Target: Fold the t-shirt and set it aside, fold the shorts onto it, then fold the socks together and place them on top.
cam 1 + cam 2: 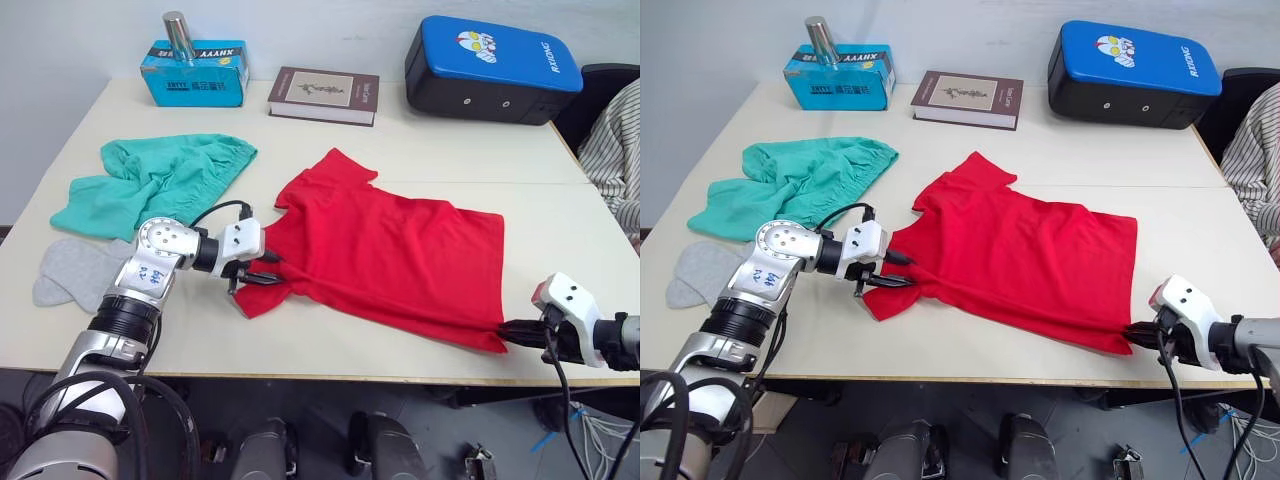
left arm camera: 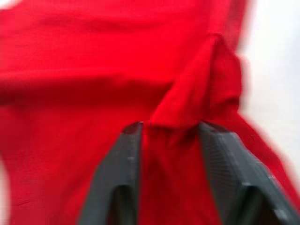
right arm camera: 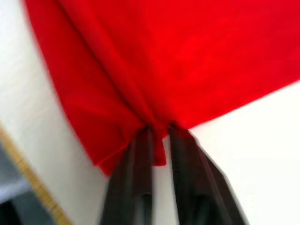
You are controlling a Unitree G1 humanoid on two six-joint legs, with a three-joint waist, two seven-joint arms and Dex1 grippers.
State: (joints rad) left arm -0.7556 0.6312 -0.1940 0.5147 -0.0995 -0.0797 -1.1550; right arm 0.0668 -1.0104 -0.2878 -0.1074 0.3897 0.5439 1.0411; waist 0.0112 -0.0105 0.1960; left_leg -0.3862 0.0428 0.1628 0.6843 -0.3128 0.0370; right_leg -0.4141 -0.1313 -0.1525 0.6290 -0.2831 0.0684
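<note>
While both grippers are at the t-shirt (image 1: 385,250), which lies spread mid-frame on the table (image 1: 450,150), the step in hand looks like the first fold. Left gripper (image 1: 262,272) is partly open around cloth near the sleeve at the shirt's lower left; in the left wrist view a red ridge sits between its fingers (image 2: 117,173). Right gripper (image 1: 507,330) is closed on the hem corner at lower right, cloth bunched between its fingers (image 3: 140,164).

To do it well, my read: lift both ends together, keep the near edge taut, carry it over to the far edge evenly, don't drag the whole shirt off the near table edge.

Counts: one t-shirt; one pair of shorts (image 1: 150,180), crumpled, upper left; two socks (image 1: 75,270), left edge, overlapping. Also one tissue box (image 1: 195,75) with one metal cylinder (image 1: 180,38) on it, one book (image 1: 323,95), one blue-black case (image 1: 490,70), all along the top. A person's striped sleeve (image 1: 615,150) shows at right edge.
</note>
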